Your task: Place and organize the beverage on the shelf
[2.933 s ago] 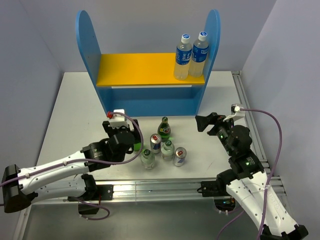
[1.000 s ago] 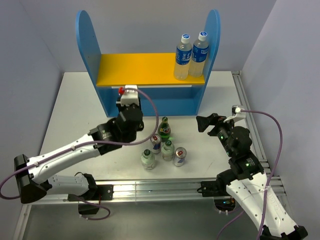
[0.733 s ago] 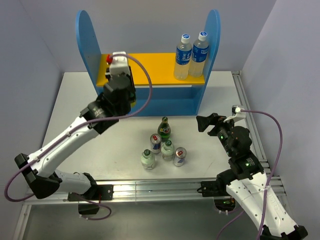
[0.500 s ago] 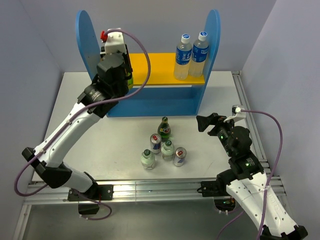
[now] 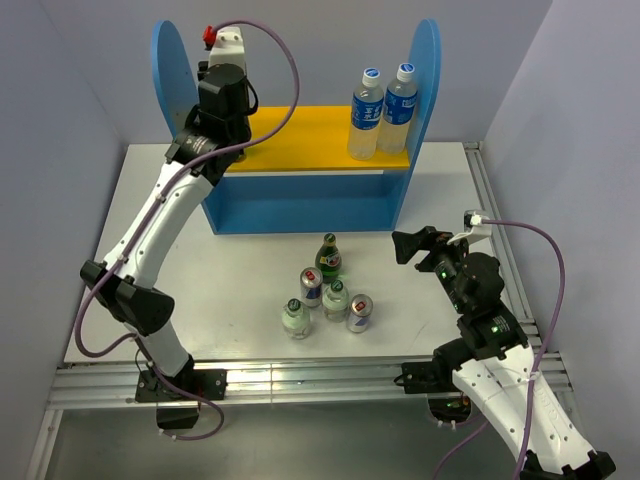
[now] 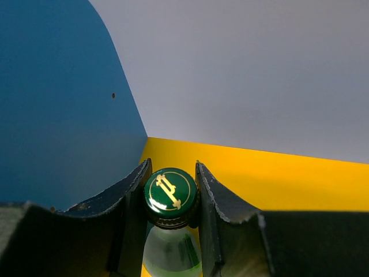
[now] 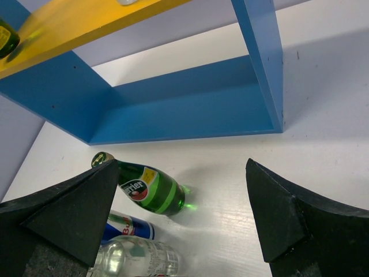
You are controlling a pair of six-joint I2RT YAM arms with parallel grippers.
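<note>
The left claw (image 6: 171, 172) is up at the blue two-level shelf unit (image 5: 300, 205), pinched tight on the neck of a dark green glass bottle (image 6: 171, 199). One finger sits on each side, just under its gold-marked cap. The bottle is over the left end of the yellow upper board (image 5: 310, 138), close to the tall round-topped left side panel (image 5: 172, 80). Whether its base touches the board I cannot tell, and from above the arm hides it.

At the right end of that board stand two taller clear plastic bottles with blue caps (image 5: 367, 115), side by side.

The other five drinks stand in a tight cluster on the white table (image 5: 150, 230) in front of the shelf unit. A second dark green glass bottle (image 5: 328, 257) is farthest back. A silver-blue-red can (image 5: 311, 286) is just in front of it, and a second can (image 5: 359, 312) is at the near right. A short clear bottle with a green cap (image 5: 336, 299) stands between the cans, and another short clear bottle (image 5: 294, 318) is at the near left.

The right claw (image 5: 405, 245) gapes wide with nothing in it, over the table to the right of the cluster and facing the shelf unit.
</note>
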